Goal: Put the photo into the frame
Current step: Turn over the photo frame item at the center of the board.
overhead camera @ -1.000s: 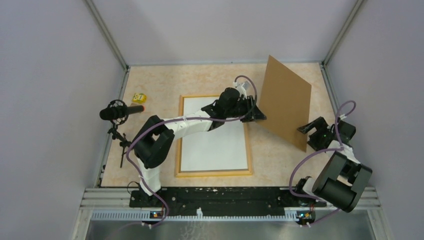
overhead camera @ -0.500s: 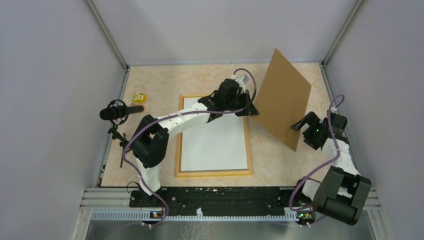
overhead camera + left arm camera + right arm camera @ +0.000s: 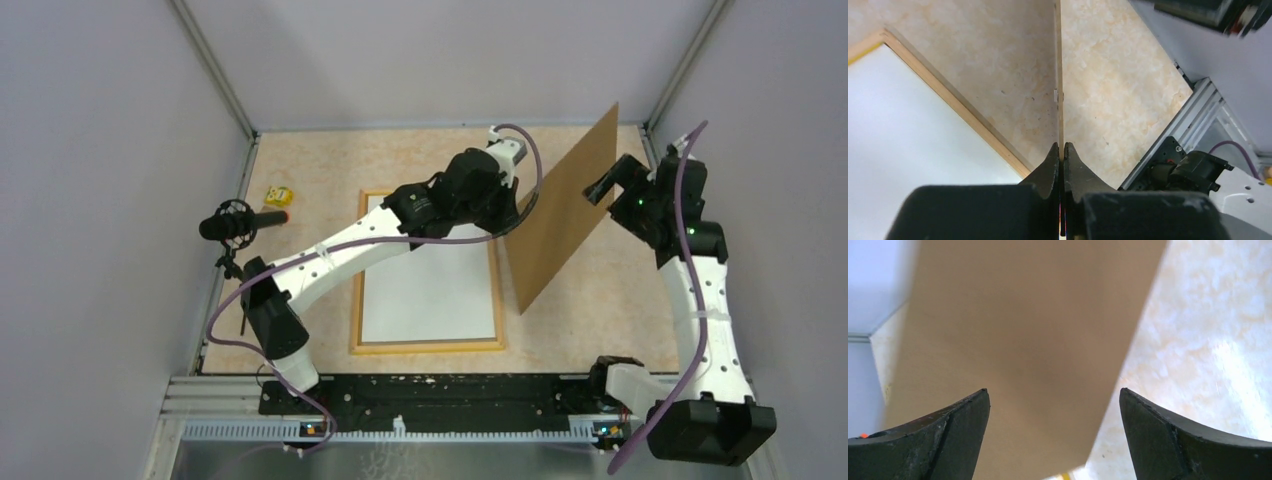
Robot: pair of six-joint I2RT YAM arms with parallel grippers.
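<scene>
My left gripper (image 3: 522, 205) has its jaws pressed tight on the backing board (image 3: 565, 215), pinching the thin brown sheet by its left edge. My left wrist view shows it plainly: both fingers (image 3: 1050, 165) clamp the board's edge (image 3: 1058, 75), which runs straight away from me like a blade. The board is up off the table (image 3: 330, 160), standing steeply on edge and leaning, just right of the frame (image 3: 355, 270). Its near lower corner dips close to the frame's right rail, and I cannot tell whether it touches down.

Over on my right, the right gripper (image 3: 612, 178) sits high at the far right, by the board's far upper corner, jaws spread wide and holding nothing. In my right wrist view the brown face (image 3: 1023, 340) fills the space ahead of my open fingers (image 3: 938, 435).

The frame lies flat in the middle of the table, its yellow-orange border (image 3: 948, 95) partly hidden by my left arm. The photo (image 3: 430, 290) lies inside it, only plain white showing (image 3: 898, 125). A microphone (image 3: 240, 222) stands at the table's left edge, with a small yellow thing (image 3: 278, 196) just beyond it
</scene>
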